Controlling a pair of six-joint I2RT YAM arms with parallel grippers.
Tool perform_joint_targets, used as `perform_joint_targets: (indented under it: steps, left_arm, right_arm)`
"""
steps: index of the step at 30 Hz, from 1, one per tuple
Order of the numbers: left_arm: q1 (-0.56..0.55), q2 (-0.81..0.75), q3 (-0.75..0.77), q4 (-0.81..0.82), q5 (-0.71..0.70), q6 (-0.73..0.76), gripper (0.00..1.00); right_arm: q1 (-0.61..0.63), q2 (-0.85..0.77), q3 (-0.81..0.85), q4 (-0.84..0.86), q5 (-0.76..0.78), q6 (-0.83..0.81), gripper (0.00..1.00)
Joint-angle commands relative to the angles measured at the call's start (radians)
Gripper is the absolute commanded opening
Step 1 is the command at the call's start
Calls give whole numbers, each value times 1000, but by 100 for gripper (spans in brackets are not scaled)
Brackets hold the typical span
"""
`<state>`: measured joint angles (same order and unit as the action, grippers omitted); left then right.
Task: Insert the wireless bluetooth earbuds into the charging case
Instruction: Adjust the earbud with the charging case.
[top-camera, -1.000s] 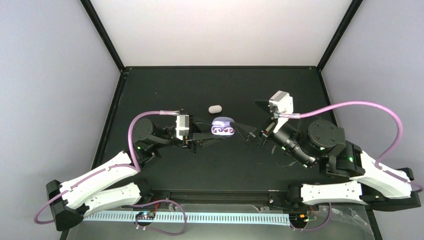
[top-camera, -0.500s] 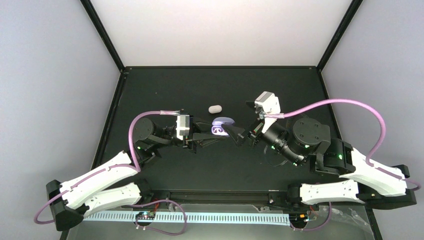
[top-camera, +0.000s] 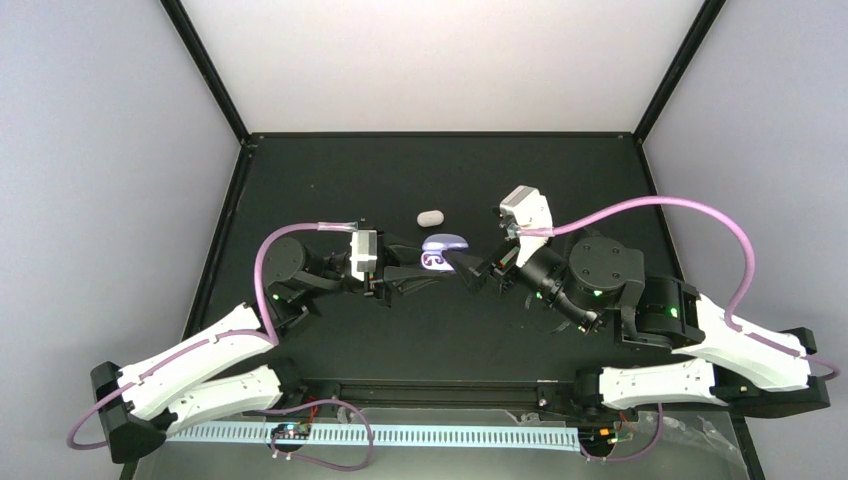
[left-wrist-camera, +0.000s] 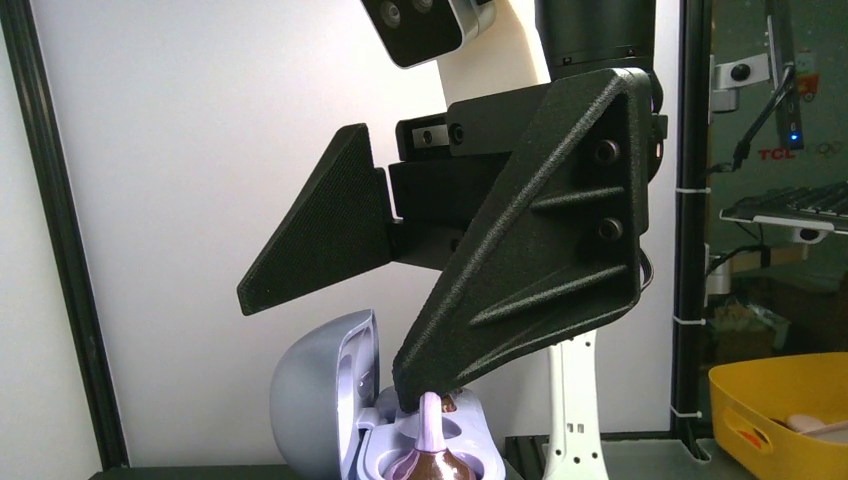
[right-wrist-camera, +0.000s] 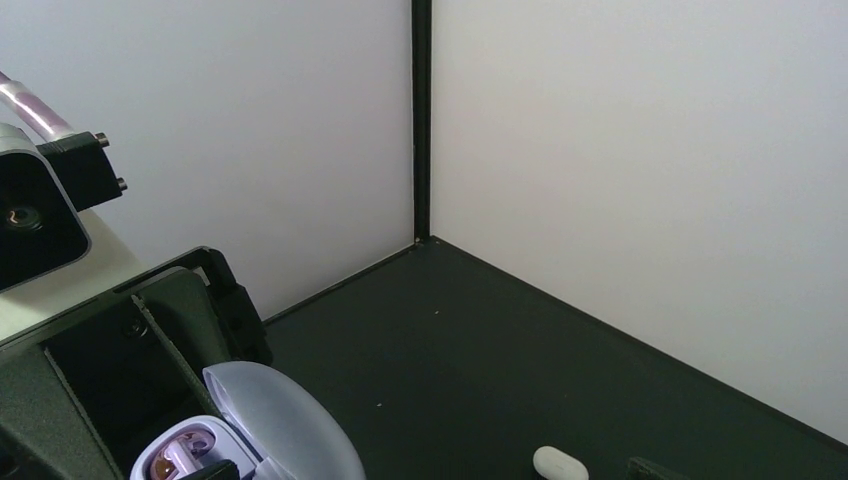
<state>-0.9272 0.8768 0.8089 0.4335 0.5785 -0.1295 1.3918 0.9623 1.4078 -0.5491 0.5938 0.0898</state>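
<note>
On the left, the left gripper (top-camera: 428, 270) reaches in low over the black surface (top-camera: 330, 180), with the open purple case (top-camera: 440, 256) right at its tips. From the overhead view and the right wrist view I can't tell whether its jaws are clamped on the case or only bracing it. A little behind, well clear of both arms, a small white case (top-camera: 429, 217) lies shut.

What has changed is on the right. Over the last second the right arm has swung in to the left, and the right gripper (top-camera: 468, 272), which was standing off from the case, now sits over its right half. In the left wrist view its jaws are plainly apart and hold nothing. The tip of the nearer finger (left-wrist-camera: 415, 385) is down in the case behind the upright stem of a purple bud (left-wrist-camera: 431, 432), which stands in the case's tray beside the raised lid.

To my eye this is a press, not a carry: the bud is already in its pocket but riding high, and the finger has come in to push it home. I can't tell whether the neighbouring pocket is filled.
</note>
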Motion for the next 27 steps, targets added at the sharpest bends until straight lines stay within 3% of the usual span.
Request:
perform_joint_targets:
  steps: [1,11,17,27]
  left_arm:
    - [-7,-18,-1,5,-17,16,2]
    - [-7,-26,0,4,-28,24,2]
    - [-7,-21,-1,-6,-25,22,2]
    - [-7,-33,-2,-16,-12,13,2]
  right_arm:
    - [3,-10,19,-26,36,13,100]
    - [4,-20,14,-41,27,19,100]
    - [4,-66,40,34,-42,-5,100]
    - [-6,-55,55,-15,49,-25,100]
